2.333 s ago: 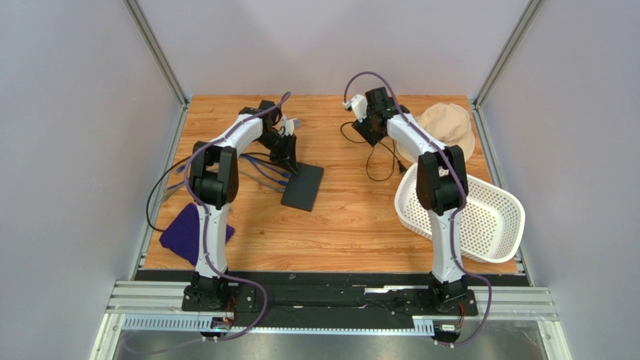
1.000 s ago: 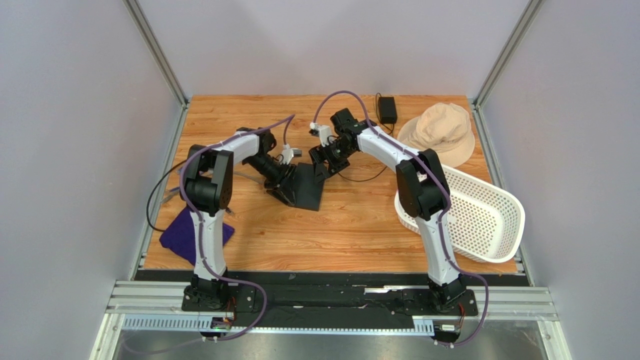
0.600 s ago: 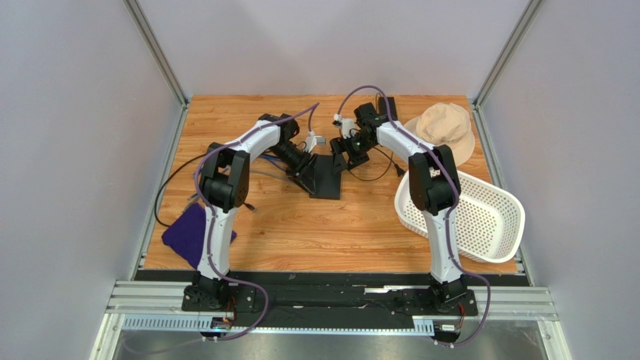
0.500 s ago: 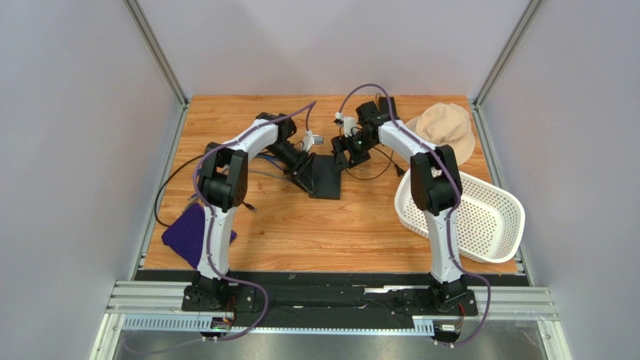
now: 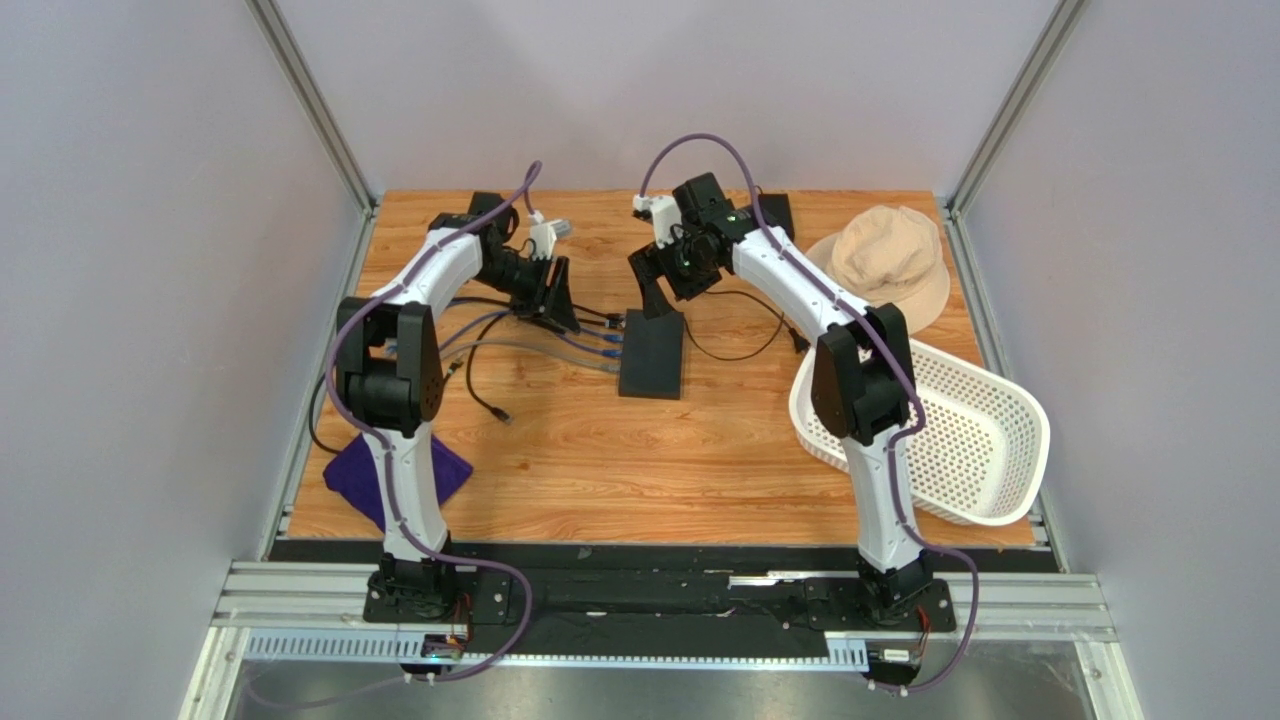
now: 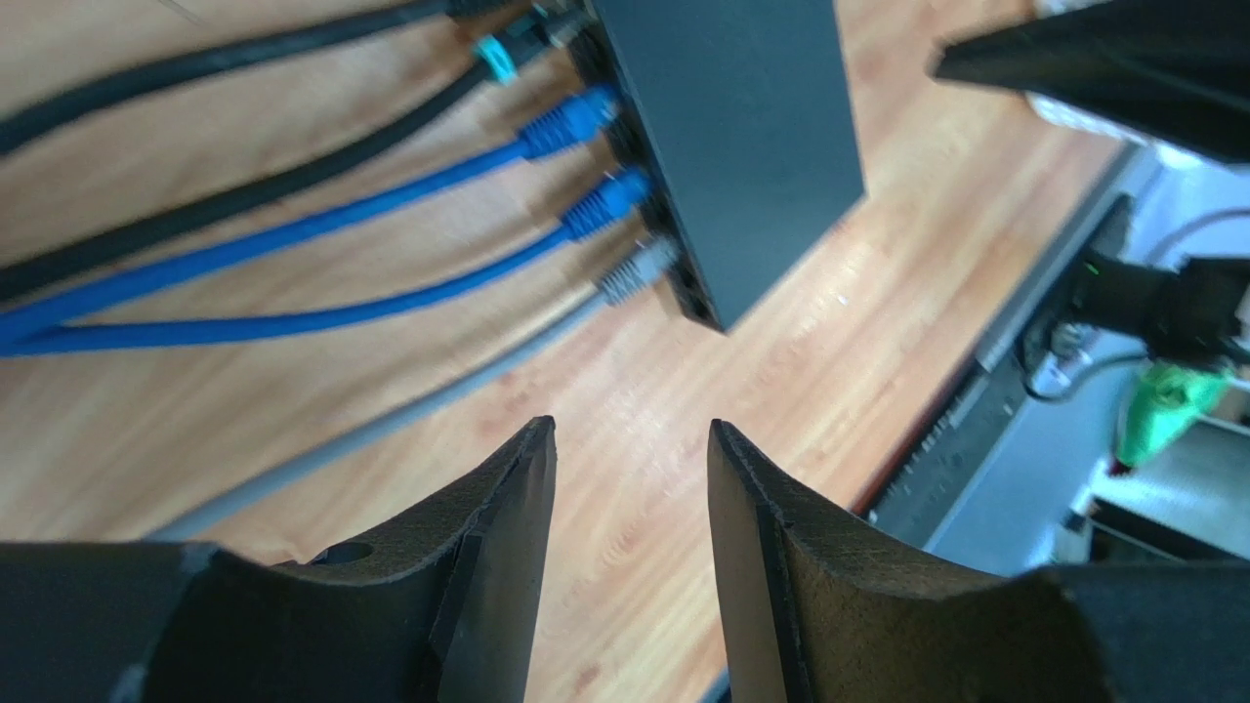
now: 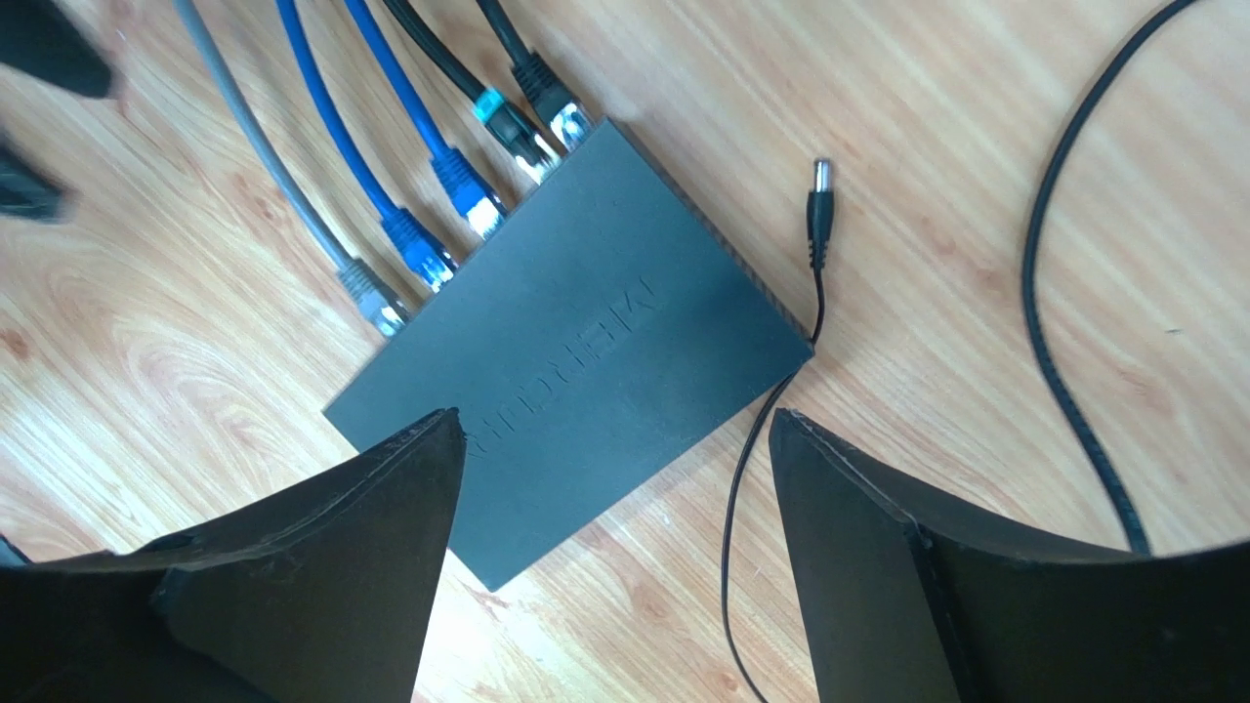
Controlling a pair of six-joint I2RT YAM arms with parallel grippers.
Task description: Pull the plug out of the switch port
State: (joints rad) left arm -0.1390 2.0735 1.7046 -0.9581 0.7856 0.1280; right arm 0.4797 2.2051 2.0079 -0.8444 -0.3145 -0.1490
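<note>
The switch [image 5: 652, 356] is a flat matte-black box lying on the wooden table. Several plugs sit in the sockets along its left side: two black, two blue [image 6: 572, 126] and one grey [image 6: 636, 271]. The same row shows in the right wrist view, with the blue plugs [image 7: 443, 220] between the grey and black ones, beside the switch [image 7: 572, 366]. My left gripper [image 5: 562, 297] is open and empty, left of the plugs and apart from them, above the cables [image 6: 631, 440]. My right gripper [image 5: 657, 282] is open and empty, hovering over the switch's far end [image 7: 616, 425].
A thin black power lead with a loose barrel plug [image 7: 822, 191] lies right of the switch. A small black adapter brick [image 5: 777, 209] sits at the back. A beige hat [image 5: 890, 258] and a white basket [image 5: 962, 428] are on the right, a purple cloth [image 5: 355, 465] front left.
Both grippers were down at the switch, sliding it rightward. Both have pulled away: the left back-left, the right up and left. The plugs still sit in the sockets.
</note>
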